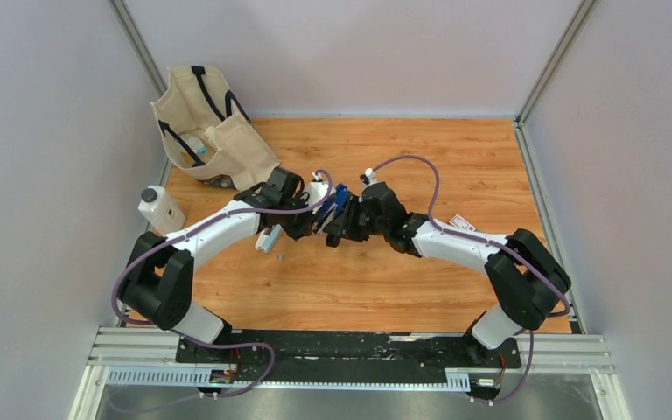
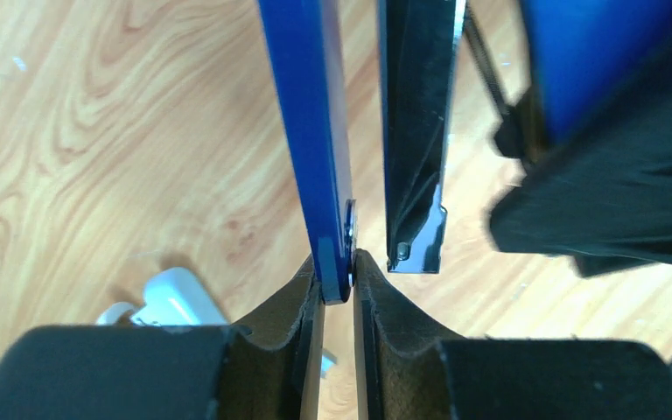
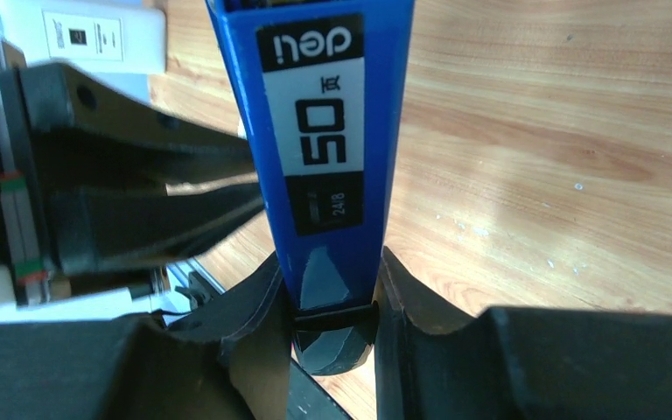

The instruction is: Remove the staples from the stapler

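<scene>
Two grippers are meeting above the middle of the wooden table, both holding one blue stapler. Right gripper is clamping narrowly on one end of the blue body. The label there is showing "deli" (upside down in the right wrist view), "50" with one Chinese character, and "24/8". Left gripper is standing nearly closed, pinching the tip of a thin blue arm seen edge-on. A black channel is hanging just beside that arm, apart from the pads.

Staples are not showing in any view, and the channel's inside is turning away from the cameras, so I cannot tell whether a strip is sitting in it.

A white object is lying partly hidden under the left arm. Print on a white label and on the small red-and-white box is coming out too small to read. The cloth bag is hiding most of its contents
</scene>
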Controlling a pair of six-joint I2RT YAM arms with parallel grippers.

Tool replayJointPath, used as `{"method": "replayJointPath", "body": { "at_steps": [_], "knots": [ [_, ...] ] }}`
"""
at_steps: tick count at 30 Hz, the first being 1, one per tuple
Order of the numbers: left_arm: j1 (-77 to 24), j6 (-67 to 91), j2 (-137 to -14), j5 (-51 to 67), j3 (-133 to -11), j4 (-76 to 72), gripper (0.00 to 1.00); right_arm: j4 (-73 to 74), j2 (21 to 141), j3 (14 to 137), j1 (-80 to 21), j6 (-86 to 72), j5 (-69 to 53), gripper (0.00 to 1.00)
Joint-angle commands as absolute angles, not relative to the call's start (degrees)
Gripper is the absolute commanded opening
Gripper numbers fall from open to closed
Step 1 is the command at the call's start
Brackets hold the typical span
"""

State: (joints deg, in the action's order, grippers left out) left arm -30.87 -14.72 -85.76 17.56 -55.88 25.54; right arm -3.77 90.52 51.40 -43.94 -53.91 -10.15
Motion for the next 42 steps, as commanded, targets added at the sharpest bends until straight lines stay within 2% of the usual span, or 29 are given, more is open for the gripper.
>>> {"method": "replayJointPath", "body": {
  "at_steps": [1,10,20,29,42],
  "knots": [
    [-30.8,-22.2,-86.0,12.5,-58.5,18.9,0.00,-0.3,87.5,50.5,-44.0,-46.7,-10.7,0.00],
    [-31.8,-22.8,-85.3,7.9,-55.5,13.1,0.00,7.4,83.5,50.1,-44.1,-39.1,-7.8,0.00],
    [-33.7,-25.6,-88.9,-1.5,-57.7,10.3,0.00,6.2,79.5,45.3,-44.8,-33.8,-5.7,0.00],
    [-36.6,-29.0,-89.2,-9.0,-54.2,5.7,0.00,4.7,79.5,41.2,-50.7,-30.8,-0.1,0.00],
    [-37.5,-27.5,-93.5,-16.8,-57.9,5.7,0.00,4.7,77.6,36.8,-62.7,-30.8,16.4,0.00]
  ]
}}
